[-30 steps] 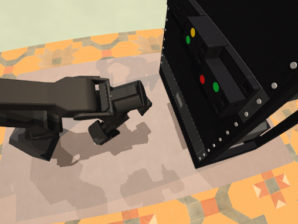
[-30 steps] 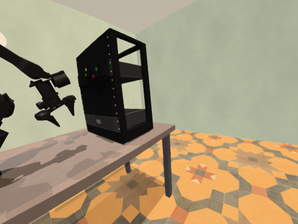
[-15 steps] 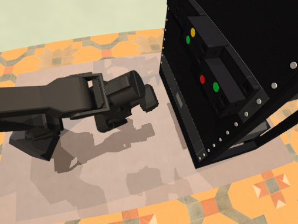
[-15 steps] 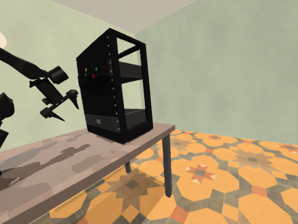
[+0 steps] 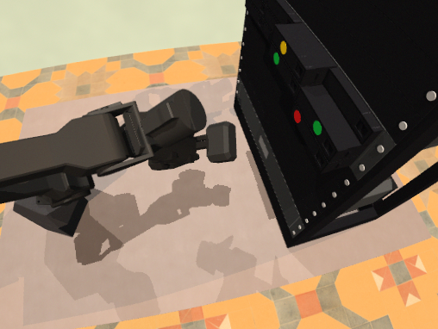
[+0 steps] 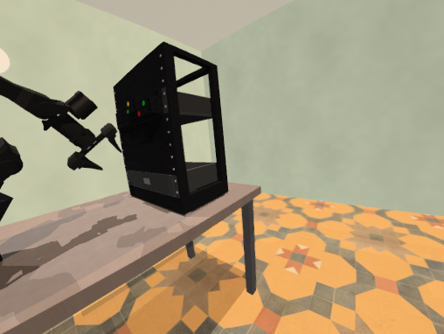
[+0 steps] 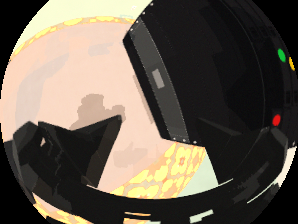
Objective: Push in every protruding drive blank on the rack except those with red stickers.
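The black rack (image 5: 388, 52) (image 6: 149, 144) (image 7: 200, 50) stands upright on the table (image 5: 181, 267) (image 6: 183, 225). Its front carries four drive blanks in two rows: one with a yellow sticker (image 5: 283, 46) (image 6: 128, 104) (image 7: 293, 64), one below it with a green sticker (image 5: 276, 58) (image 6: 128, 111), one with a red sticker (image 5: 297, 116) (image 6: 139, 114) (image 7: 277, 120), and one above that with a green sticker (image 5: 317, 127) (image 6: 143, 102). Some blanks stand proud of the front. My gripper (image 5: 207, 146) (image 6: 101, 151) is open and empty. It hangs just in front of the rack's face, below the blanks and apart from it.
A grey panel (image 5: 264, 148) (image 6: 150, 181) (image 7: 160, 79) sits at the bottom of the rack's front. The rack stands near the table's far corner (image 6: 255, 189). My arm's base (image 5: 47, 211) is at the left of the table.
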### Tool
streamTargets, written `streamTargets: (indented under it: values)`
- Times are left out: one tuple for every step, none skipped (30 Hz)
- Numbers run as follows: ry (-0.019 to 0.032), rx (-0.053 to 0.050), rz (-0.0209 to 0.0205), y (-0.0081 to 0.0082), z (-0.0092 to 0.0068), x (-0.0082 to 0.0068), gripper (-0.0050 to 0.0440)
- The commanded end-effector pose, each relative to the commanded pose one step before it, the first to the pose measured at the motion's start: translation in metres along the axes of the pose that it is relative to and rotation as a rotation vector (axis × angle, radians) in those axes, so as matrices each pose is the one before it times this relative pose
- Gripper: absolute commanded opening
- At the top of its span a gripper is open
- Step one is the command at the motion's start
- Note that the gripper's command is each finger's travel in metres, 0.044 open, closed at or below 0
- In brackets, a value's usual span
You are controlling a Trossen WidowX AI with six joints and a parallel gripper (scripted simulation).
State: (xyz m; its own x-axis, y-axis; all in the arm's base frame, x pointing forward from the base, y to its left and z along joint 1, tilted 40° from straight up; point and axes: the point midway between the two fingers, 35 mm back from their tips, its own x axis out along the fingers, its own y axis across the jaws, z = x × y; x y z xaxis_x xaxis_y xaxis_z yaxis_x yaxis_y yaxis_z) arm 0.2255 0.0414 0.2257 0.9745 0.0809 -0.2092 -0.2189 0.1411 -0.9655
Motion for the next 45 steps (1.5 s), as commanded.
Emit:
streamTargets:
  values:
    - [-0.02869,0.1316,-0.07969,-0.01467,0.00805,-0.00618,0.044]
    - [-0.00937,0.0326,-0.01271,-0.00208,0.00208,-0.00083,0.044]
    - [-0.00974,0.0329,-0.01238,-0.00203,0.00213,-0.00084,0.044]
    - [-0.0101,0.0332,-0.01204,-0.00197,0.00219,-0.00085,0.044]
    - [-0.01044,0.0335,-0.01168,-0.00191,0.00223,-0.00086,0.044]
    - [-0.01077,0.0338,-0.01131,-0.00184,0.00228,-0.00087,0.044]
    - [-0.01107,0.0341,-0.01092,-0.00178,0.00232,-0.00087,0.044]
    - [-0.01135,0.0344,-0.01052,-0.00171,0.00236,-0.00088,0.044]
    - [-0.01161,0.0346,-0.01011,-0.00164,0.00239,-0.00089,0.044]
    - [0.0,0.0,0.0,0.0,0.0,0.0,0.044]
    - [0.0,0.0,0.0,0.0,0.0,0.0,0.044]
    - [-0.01184,0.0349,-0.00968,-0.00157,0.00242,-0.00089,0.044]
    - [-0.01206,0.0351,-0.00925,-0.0015,0.00245,-0.0009,0.044]
    - [-0.01225,0.0353,-0.00881,-0.00143,0.00248,-0.0009,0.044]
    - [-0.01241,0.0355,-0.00837,-0.00136,0.0025,-0.0009,0.044]
    - [-0.01255,0.0357,-0.00792,-0.00129,0.00251,-0.00091,0.044]
    - [-0.01267,0.0358,-0.00746,-0.00121,0.00253,-0.00091,0.044]
    - [-0.01277,0.036,-0.00701,-0.00114,0.00254,-0.00091,0.044]
    - [-0.01284,0.0361,-0.00655,-0.00107,0.00254,-0.00091,0.044]
    - [-0.01289,0.0362,-0.0061,-0.001,0.00255,-0.00091,0.044]
    - [-0.01292,0.0363,-0.00565,-0.00093,0.00255,-0.00091,0.044]
    - [-0.01292,0.0364,-0.00521,-0.00086,0.00254,-0.00091,0.044]
    - [-0.0129,0.0364,-0.00477,-0.00079,0.00254,-0.00091,0.044]
    - [-0.01286,0.0365,-0.00433,-0.00072,0.00253,-0.00091,0.044]
    - [-0.0128,0.0365,-0.00391,-0.00066,0.00251,-0.0009,0.044]
    - [-0.01269,0.0364,-0.00348,-0.00059,0.00249,-0.0009,0.044]
    - [0.0,0.0,0.0,0.0,0.0,0.0,0.044]
    - [0.0,0.0,0.0,0.0,0.0,0.0,0.044]
    - [-0.01262,0.0365,-0.00308,-0.00053,0.00248,-0.0009,0.044]
    - [-0.0125,0.0365,-0.00269,-0.00047,0.00246,-0.00089,0.044]
    - [-0.01237,0.0364,-0.0023,-0.00041,0.00244,-0.00089,0.044]
    - [-0.01222,0.0364,-0.00193,-0.00035,0.00241,-0.00088,0.044]
    - [-0.01205,0.0363,-0.00158,-0.0003,0.00238,-0.00088,0.044]
    - [-0.01187,0.0362,-0.00123,-0.00024,0.00235,-0.00087,0.044]
    - [-0.01168,0.036,-0.0009,-0.00019,0.00232,-0.00086,0.044]
    - [-0.01147,0.0359,-0.00059,-0.00014,0.00229,-0.00085,0.044]
    - [-0.01126,0.0357,-0.00029,-0.0001,0.00225,-0.00084,0.044]
    - [-0.01103,0.0356,0.0,-0.00005,0.00222,-0.00084,0.044]
    - [-0.0108,0.0354,0.00026,-0.00001,0.00218,-0.00083,0.044]
    - [-0.01055,0.0351,0.00052,0.00003,0.00214,-0.00082,0.044]
    - [-0.01031,0.0349,0.00075,0.00007,0.0021,-0.00081,0.044]
    - [-0.01005,0.0346,0.00097,0.00011,0.00206,-0.0008,0.044]
    - [-0.00979,0.0344,0.00118,0.00014,0.00202,-0.00078,0.044]
    - [0.0,0.0,0.0,0.0,0.0,0.0,0.044]
    - [0.0,0.0,0.0,0.0,0.0,0.0,0.044]
